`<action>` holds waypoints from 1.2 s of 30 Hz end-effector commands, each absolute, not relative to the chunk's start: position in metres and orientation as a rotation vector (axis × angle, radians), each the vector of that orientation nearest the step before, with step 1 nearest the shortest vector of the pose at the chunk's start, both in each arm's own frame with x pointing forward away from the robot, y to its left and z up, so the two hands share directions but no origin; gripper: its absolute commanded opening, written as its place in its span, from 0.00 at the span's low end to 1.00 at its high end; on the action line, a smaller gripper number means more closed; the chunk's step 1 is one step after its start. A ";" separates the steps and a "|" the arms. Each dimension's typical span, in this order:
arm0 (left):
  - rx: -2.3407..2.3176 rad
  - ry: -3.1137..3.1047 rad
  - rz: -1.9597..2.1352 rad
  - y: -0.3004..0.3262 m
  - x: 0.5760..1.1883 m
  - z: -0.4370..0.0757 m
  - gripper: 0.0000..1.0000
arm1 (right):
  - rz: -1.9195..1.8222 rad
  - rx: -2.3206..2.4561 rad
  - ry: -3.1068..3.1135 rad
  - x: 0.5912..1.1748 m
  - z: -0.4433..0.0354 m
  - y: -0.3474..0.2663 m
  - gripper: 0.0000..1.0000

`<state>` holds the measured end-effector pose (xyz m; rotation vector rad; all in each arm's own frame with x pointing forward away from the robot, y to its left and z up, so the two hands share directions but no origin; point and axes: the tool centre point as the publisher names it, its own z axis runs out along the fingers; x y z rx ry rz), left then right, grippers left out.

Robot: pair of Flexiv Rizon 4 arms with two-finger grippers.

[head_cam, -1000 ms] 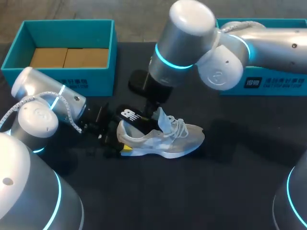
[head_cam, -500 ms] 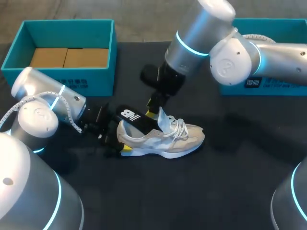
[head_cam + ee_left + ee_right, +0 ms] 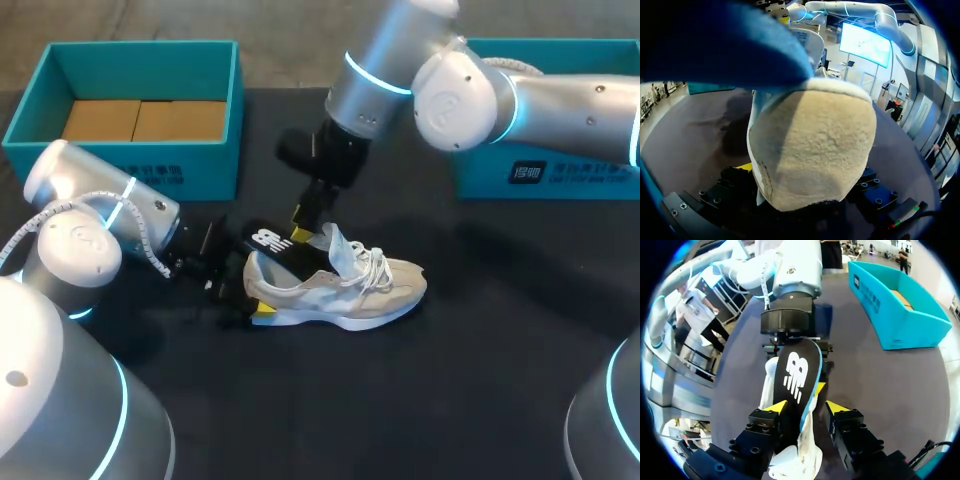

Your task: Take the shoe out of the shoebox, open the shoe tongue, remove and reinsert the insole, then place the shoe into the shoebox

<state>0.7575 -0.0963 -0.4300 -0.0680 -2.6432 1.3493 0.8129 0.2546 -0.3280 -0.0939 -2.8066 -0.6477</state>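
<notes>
A beige-and-white shoe (image 3: 345, 285) lies on its sole on the black table, toe pointing right. A black insole (image 3: 270, 242) with a white logo sticks up out of its heel opening. My left gripper (image 3: 243, 292) is shut on the heel, which fills the left wrist view (image 3: 810, 150). My right gripper (image 3: 308, 228) hovers just above the raised tongue (image 3: 335, 250), open. In the right wrist view the insole (image 3: 795, 380) and tongue (image 3: 807, 445) lie between the right gripper's (image 3: 806, 407) yellow fingertips (image 3: 837, 407), with a gap on one side.
A teal shoebox (image 3: 140, 165) with cardboard inside stands at the back left, also seen as the shoebox (image 3: 900, 320) in the right wrist view. A second teal box (image 3: 560, 175) stands at the back right, under my right arm.
My right arm has moved slightly sideways and down, its gripper widening a little. The shoe and my left arm have stayed put.
</notes>
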 end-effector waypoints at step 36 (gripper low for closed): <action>-0.067 -2.645 1.346 -0.097 0.760 -0.436 0.00 | -0.611 -0.019 -2.637 0.791 -0.340 0.274 0.24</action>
